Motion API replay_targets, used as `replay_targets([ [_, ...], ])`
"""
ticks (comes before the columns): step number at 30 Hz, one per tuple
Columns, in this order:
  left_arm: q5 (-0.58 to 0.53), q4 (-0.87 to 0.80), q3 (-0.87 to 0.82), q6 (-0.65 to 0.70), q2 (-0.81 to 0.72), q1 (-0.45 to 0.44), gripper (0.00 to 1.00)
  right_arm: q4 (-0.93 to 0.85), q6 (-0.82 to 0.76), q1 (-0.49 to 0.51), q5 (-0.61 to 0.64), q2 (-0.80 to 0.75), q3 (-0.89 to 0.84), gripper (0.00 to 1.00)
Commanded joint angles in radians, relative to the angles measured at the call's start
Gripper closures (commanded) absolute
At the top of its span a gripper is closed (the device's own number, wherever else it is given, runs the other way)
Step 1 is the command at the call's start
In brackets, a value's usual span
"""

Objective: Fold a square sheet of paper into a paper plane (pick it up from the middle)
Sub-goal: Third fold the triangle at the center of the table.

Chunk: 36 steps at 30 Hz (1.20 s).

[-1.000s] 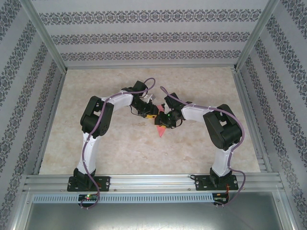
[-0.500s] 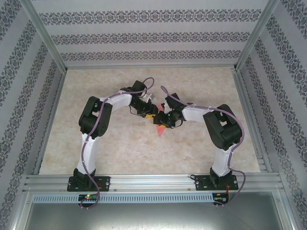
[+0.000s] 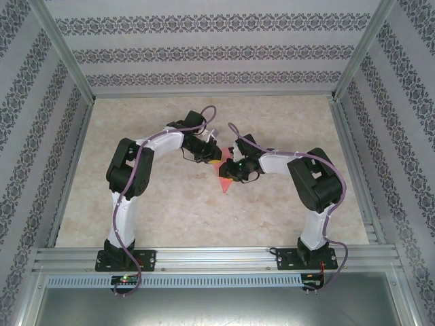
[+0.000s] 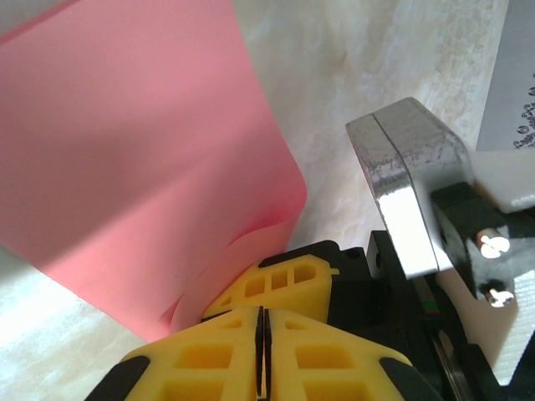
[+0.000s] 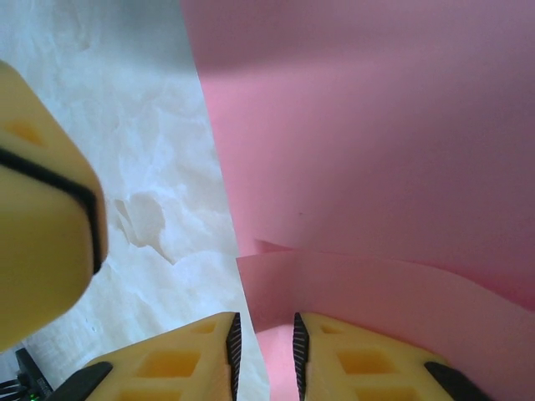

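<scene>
Paper (image 3: 226, 182), pink-red and partly folded, sits mid-desk (image 3: 285, 129) between my two tools. From above it reads as a narrow triangle. Its long axis runs far to near, with the point aimed at my bases and the wide end up under the tools. My left tool (image 3: 212, 157) is at that far end, and my right tool (image 3: 230, 170) is just beside it, over the paper's right side.

My left wrist camera adds what the overhead cannot. The left tool's yellow fingers (image 4: 209, 359) are pressed together and raised clear of the paper, with a curled paper edge beyond their tips, by the right tool's finger. My right wrist camera shows my right tool narrowly apart, with a raised flap of paper standing in the gap.
</scene>
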Motion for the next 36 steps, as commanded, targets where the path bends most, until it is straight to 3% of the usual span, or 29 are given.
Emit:
replay_targets([
  [1,0.032,0.011,-0.023,0.001,0.009,-0.008,0.89,-0.023,-0.002,-0.007,0.011,-0.006,-0.031,0.75],
  [7,0.042,0.000,-0.046,0.019,0.018,-0.018,0.92,-0.032,-0.004,-0.010,0.010,-0.003,-0.029,0.88],
  [12,0.033,-0.009,-0.067,0.034,0.020,-0.020,0.93,-0.033,-0.002,-0.012,0.011,-0.003,-0.035,0.93],
  [36,-0.056,-0.075,-0.100,0.115,0.057,-0.036,0.93,0.015,0.011,-0.014,-0.024,-0.018,-0.033,0.98],
])
